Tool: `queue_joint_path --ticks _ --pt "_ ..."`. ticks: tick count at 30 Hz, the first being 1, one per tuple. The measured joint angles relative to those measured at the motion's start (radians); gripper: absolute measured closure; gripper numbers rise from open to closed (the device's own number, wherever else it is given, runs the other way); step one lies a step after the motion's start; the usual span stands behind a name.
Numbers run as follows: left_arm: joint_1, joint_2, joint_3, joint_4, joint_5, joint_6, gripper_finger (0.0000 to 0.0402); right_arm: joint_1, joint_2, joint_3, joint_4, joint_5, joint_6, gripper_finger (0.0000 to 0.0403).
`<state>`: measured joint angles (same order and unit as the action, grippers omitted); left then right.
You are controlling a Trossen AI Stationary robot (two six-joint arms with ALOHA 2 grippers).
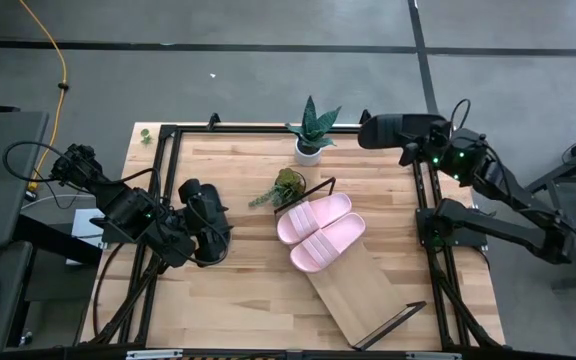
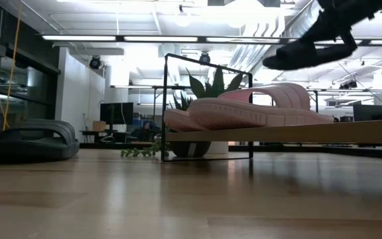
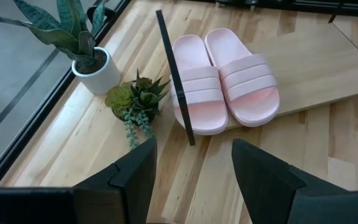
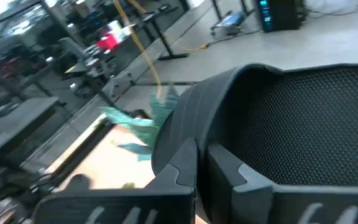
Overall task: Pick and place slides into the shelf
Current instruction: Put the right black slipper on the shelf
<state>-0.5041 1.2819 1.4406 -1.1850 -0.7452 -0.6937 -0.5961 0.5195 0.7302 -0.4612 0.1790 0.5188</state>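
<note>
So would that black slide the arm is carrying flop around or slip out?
The black slide juts sideways from the right end effector without drooping, so it is probably fairly stiff. Its thick moulded look suggests light foam. Its textured footbed likely resists slipping.

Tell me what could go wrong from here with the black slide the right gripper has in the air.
The right gripper pinches only the edge of a black slide, so it could swing or slip out. The pink slides fill one end of the shelf, beside its wire frame, so a low approach might knock them. The potted plants stand close too.
</note>
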Motion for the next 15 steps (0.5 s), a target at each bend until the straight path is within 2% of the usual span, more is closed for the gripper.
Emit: queue_joint_path --ticks 9,15 --pt "0.0 0.0 0.0 0.0 0.0 0.0 0.0204 0.0 0.085 0.198 -0.126 -0.112 -0.056 0.0403" --pt "0.0 0.0 0.0 0.001 0.0 -0.007 0.0204 0.001 0.109 0.273 -0.164 -0.239 -0.024 0.0403"
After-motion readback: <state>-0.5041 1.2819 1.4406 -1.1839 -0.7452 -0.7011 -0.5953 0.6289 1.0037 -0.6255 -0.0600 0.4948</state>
